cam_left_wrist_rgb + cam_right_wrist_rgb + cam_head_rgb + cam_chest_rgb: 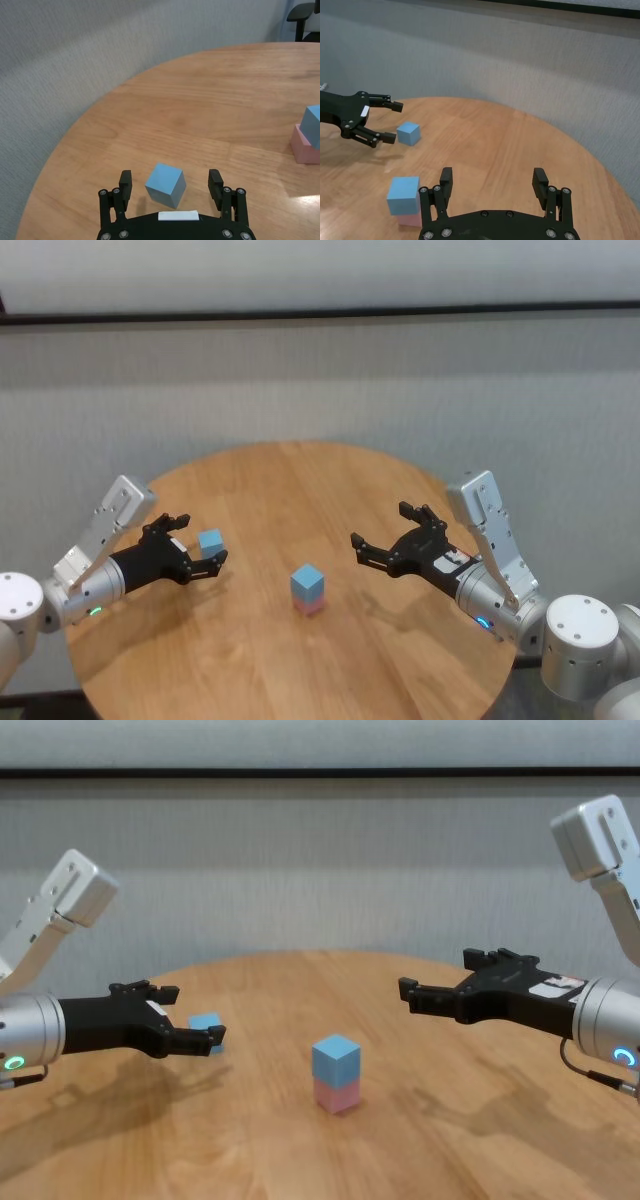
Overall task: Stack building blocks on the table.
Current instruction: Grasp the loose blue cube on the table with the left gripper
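A light blue block (pixel 308 582) sits on a pale pink block (pixel 312 606) near the middle of the round wooden table (pixel 300 475). The pair also shows in the chest view (pixel 335 1059) and the right wrist view (pixel 403 194). A second light blue block (pixel 210 541) rests on the table to the left. My left gripper (pixel 202 539) is open just short of it; in the left wrist view the block (pixel 165 184) appears between the fingers (pixel 125 182), touching neither. My right gripper (pixel 380 524) is open and empty, held above the table to the right of the stack.
A grey wall runs close behind the table. The table's round edge curves near both arms. A dark office chair (pixel 305 15) stands beyond the table's far side in the left wrist view.
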Robot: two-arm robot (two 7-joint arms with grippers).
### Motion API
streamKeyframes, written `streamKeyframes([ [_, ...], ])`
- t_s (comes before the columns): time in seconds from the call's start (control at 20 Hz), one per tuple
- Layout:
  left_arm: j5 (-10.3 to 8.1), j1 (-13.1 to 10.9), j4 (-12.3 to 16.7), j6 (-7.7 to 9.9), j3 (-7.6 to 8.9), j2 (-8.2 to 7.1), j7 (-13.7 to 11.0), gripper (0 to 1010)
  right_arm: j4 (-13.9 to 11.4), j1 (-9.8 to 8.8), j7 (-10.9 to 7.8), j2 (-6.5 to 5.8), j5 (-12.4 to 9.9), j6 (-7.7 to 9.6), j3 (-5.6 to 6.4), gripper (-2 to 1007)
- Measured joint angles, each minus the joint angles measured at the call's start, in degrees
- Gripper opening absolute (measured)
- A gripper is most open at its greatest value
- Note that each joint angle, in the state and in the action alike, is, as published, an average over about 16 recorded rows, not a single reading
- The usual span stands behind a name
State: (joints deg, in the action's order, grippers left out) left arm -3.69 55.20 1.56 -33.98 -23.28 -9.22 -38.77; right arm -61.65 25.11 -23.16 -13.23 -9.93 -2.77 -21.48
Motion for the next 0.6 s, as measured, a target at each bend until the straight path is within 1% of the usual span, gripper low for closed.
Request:
streamKeyframes([
  [0.3,0.0,-1.25,2.64,1.22,0.15,-0.55,0.11,1002,-0.01,0.0,-0.03,0.02,-0.01,-0.04,0.0,1005],
  [0.6,0.02,-2.0,4.2,1.97,0.26,-0.87,0.18,1003,-0.02,0.0,-0.04,0.04,-0.03,-0.07,0.0,1004],
])
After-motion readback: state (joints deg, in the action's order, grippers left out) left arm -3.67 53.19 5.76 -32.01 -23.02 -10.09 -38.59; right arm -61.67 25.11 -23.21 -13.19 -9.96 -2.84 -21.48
